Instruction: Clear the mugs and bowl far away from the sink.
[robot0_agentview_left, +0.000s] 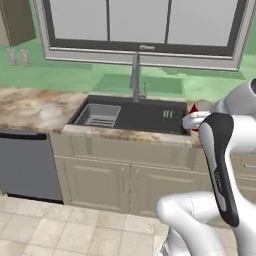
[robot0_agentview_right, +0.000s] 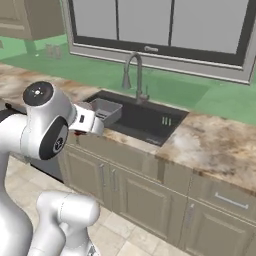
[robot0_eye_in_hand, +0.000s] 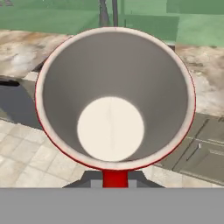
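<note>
Holding: fingers (robot0_eye_in_hand: 115, 177) clamped on red mug (robot0_eye_in_hand: 114, 98).
Position: mug directly ahead of fingers, mouth toward hand camera, above floor in front of sink (robot0_agentview_left: 135, 114) counter.
Handling: judged light, rigid, glossy, breakable.
Hold point: handle.

I see my glossy white, rounded plastic arm (robot0_agentview_left: 200, 210), its links thick and tubular; a long black band with faint pale lettering runs down the link nearest the tool; a round white joint cap (robot0_agentview_right: 39, 94) carries a dark ring with small light marks; black discs (robot0_agentview_right: 56, 141) cover the joint sides; the white wrist housing (robot0_agentview_right: 85, 120) is blocky.
</note>
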